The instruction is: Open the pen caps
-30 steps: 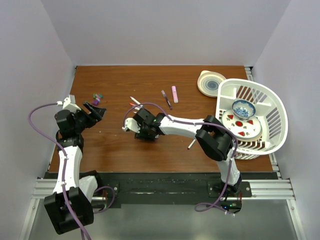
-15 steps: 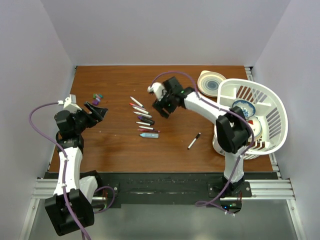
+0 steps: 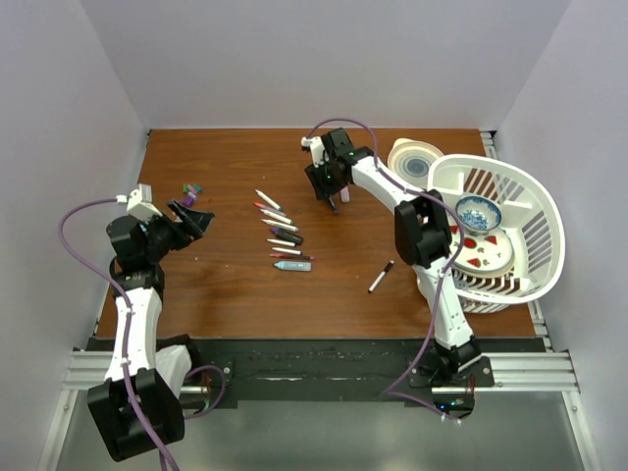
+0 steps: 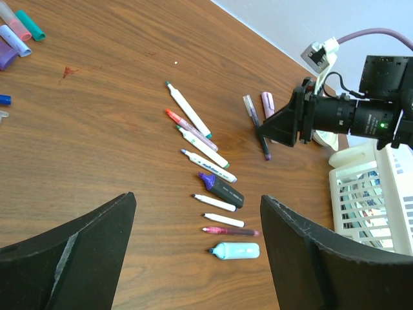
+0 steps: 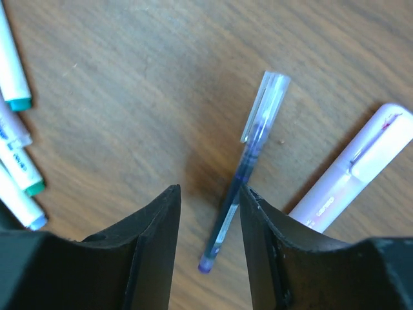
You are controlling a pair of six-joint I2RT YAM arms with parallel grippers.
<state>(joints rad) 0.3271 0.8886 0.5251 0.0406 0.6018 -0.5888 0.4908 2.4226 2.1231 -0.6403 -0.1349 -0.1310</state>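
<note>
over at the far side of the table [image 3: 226, 294] the right gripper [image 5: 208, 191] hangs low over a blue gel pen [image 5: 240, 177]. its jaws are apart with the barrel lying between them, closer to one finger than the other, and not clamped as far as i can see. it looks lined up on the bare barrel on purpose, so the clear cap [image 5: 266, 106] sticks out past the fingertips where it could be pulled. that cap is on its pen, and a pink highlighter [image 5: 353, 169] just beside it looks capped too. the left gripper [image 4: 197, 199] hovers on its own side, jaws wide apart and nothing in them, facing a row of pens [image 4: 206, 165] laid side by side with their coloured tips bare. the loose caps [image 4: 22, 32], teal, lilac and purple, sit in a little cluster well apart from that row, near the left arm, probably put there to keep finished bits out of the way. a black pen [image 3: 381, 277] lies alone nearer the arms' bases; i can't tell whether it is capped.
</note>
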